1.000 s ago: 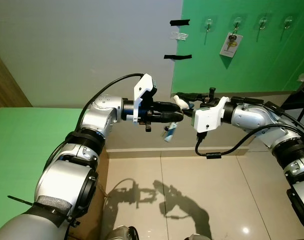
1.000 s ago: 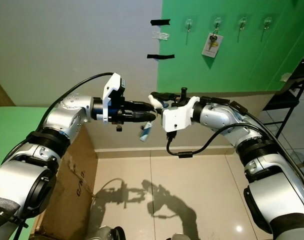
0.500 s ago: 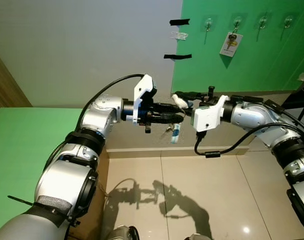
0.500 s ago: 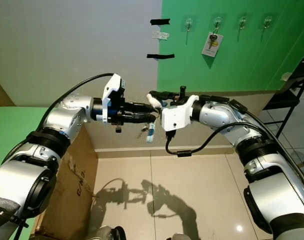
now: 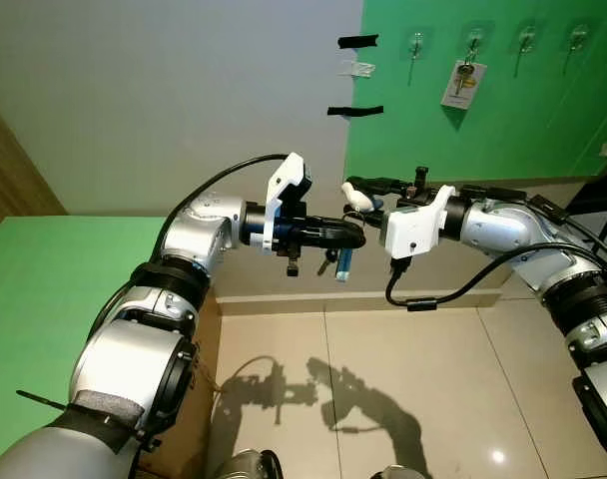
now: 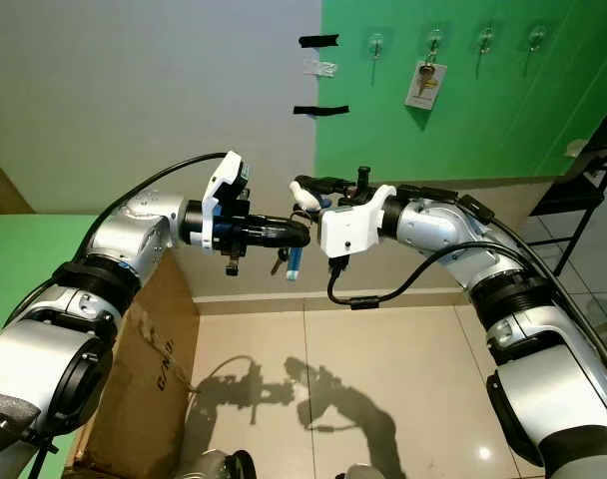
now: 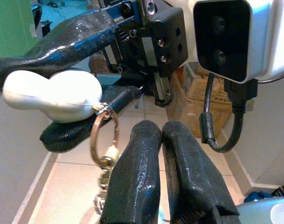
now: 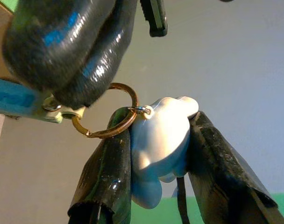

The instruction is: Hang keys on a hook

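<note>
1. Mid-frame in the left eye view, the two arms meet in the air in front of the wall. The right gripper [image 5: 355, 193] pinches a white charm [image 8: 161, 140] between its two black fingers, as the right wrist view shows plainly.
2. From that charm hangs a brass key ring [image 8: 106, 112] with the keys [image 5: 340, 262] and a blue tag [image 6: 294, 261] dangling below, at the centre of the frame.
3. The left gripper [image 5: 351, 235] reaches in from the left with its fingers pressed together. In the left wrist view the fingertips [image 7: 146, 135] sit just beside the ring, and in the right wrist view they appear to pass through or against it; I cannot tell which.
4. The hooks [image 5: 416, 44] run along the green wall in the upper right of the frame, well apart from both grippers. One hook [image 5: 472, 42] already carries a key set with a white card [image 5: 463, 84].
5. Judged step: a hand-to-hand adjustment of the bunch, likely to expose the ring, with hanging not yet begun.
6. The next move calls for a steady hold with the ring held open and clear, then raising an arm up and right to a free hook and slipping the ring over its tip.
</note>
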You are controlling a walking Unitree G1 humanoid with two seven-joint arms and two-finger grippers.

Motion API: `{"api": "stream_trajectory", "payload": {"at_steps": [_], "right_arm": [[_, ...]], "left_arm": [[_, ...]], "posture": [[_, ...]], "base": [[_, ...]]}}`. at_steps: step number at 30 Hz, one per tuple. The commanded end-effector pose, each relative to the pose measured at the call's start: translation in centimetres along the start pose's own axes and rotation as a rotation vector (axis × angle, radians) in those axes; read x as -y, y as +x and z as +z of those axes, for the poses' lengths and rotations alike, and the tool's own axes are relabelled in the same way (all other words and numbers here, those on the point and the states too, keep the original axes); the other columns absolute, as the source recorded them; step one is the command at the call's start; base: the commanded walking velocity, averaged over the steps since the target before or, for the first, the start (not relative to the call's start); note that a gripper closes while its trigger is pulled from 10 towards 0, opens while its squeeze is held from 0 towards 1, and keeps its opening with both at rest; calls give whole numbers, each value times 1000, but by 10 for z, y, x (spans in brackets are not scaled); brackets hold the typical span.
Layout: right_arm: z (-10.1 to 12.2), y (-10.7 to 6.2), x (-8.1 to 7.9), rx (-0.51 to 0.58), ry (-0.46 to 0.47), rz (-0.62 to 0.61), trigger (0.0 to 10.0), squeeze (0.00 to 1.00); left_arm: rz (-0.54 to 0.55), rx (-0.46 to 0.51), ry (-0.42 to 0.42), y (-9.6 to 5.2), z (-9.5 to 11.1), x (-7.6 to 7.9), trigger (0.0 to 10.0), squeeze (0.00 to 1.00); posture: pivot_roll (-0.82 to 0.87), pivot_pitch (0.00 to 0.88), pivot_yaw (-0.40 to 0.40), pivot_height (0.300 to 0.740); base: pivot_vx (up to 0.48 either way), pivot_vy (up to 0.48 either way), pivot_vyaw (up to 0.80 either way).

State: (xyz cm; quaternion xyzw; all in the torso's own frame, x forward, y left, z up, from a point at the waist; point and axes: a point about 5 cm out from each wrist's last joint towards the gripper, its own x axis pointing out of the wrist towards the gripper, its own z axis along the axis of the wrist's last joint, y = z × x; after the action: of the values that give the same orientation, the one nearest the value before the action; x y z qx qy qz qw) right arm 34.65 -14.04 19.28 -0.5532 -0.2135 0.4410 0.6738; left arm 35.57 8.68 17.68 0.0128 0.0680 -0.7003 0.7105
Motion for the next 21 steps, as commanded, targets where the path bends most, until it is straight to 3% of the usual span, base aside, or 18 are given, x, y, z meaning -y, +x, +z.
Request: {"api": "stream_trajectory", "payload": {"at_steps": [1,6,7,8,12,13,21], "right_arm": [[-1,-3,2,-5,21,-28,0,0],[-2,-4,2,-9,21,-29,0,0],[-2,-4,1,-10,22,-28,0,0],[-2,-4,0,-10,22,-27,0,0],[-2,-4,-1,-11,24,-23,0,0],[-2,-5,-3,-12,26,-18,0,0],[-1,-4,-4,-10,27,-15,0,0]], "left_arm": [[-6,19,42,0,13,-2,0,0],[-2,13,56,-4,16,-3,0,0],[29,5,77,-5,18,-5,2235,0],[43,1,84,-7,19,-6,10000,0],[70,2,88,-11,22,-8,10000,0],[75,3,86,-14,24,-9,10000,1000],[62,-11,77,-13,20,-8,10000,1000]], "posture": [[-199,0,80,740],[-199,0,85,740],[-199,0,85,740],[-199,0,85,740],[-199,0,84,740],[-199,0,84,740],[-195,0,88,740]], "base": [[0,0,0],[0,0,0],[0,0,0],[0,0,0],[0,0,0],[0,0,0],[0,0,0]]}}
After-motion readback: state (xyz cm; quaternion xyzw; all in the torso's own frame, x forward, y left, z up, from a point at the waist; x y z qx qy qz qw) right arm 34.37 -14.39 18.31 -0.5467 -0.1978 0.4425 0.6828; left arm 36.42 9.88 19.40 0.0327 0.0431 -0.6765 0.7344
